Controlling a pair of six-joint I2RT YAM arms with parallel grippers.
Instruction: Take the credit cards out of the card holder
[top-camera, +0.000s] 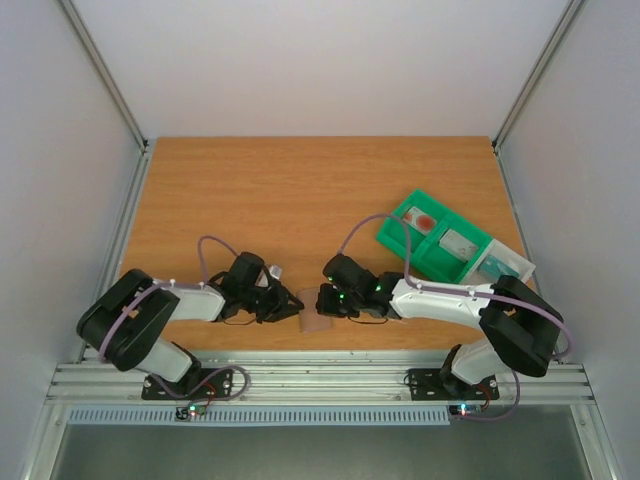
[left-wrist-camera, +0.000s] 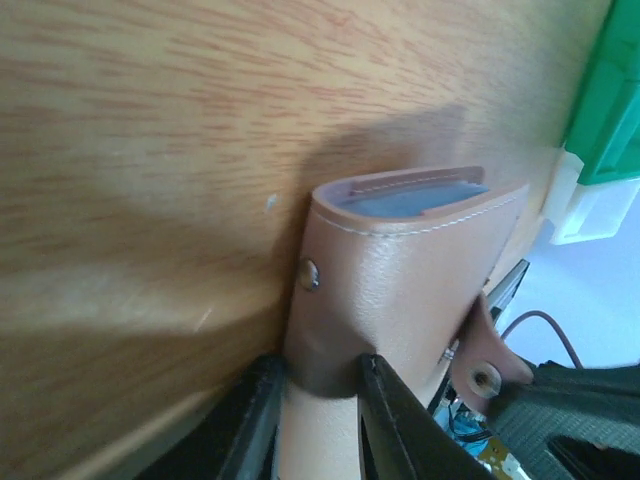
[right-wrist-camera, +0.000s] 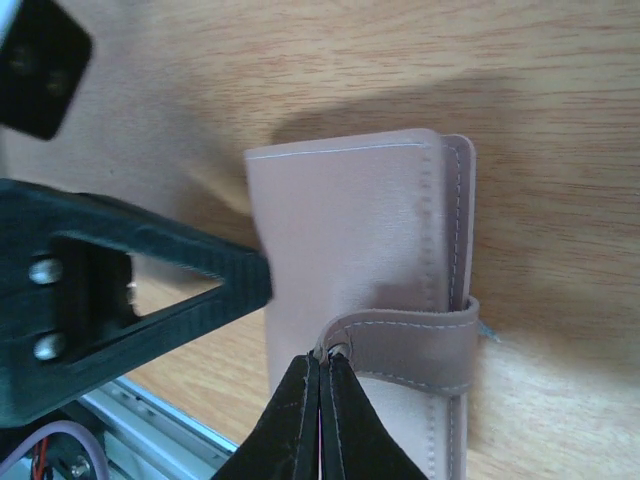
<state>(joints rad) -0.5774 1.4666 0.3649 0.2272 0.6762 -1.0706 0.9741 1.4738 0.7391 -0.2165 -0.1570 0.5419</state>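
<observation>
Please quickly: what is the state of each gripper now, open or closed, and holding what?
Left gripper: closed on the left edge of the pink card holder.
Right gripper: closed, pinching the end of the holder's snap strap.

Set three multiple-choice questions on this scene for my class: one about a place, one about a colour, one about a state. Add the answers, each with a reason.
1. Where on the table does the green tray stand?
A. On its right side
B. In its far left corner
C. Between the two grippers

2. What colour is the card holder?
A. Black
B. Pinkish tan
C. Yellow

3. What is the state of the right gripper?
A. Wide open above the tray
B. Shut on the holder's snap strap
C. Out of every view

Answers:
1 A, since the top view shows the tray beyond the right arm, near the right edge.
2 B, since both wrist views show pale pinkish-tan leather with stitching.
3 B, since the right wrist view shows its fingertips pressed together on the strap's end.
</observation>
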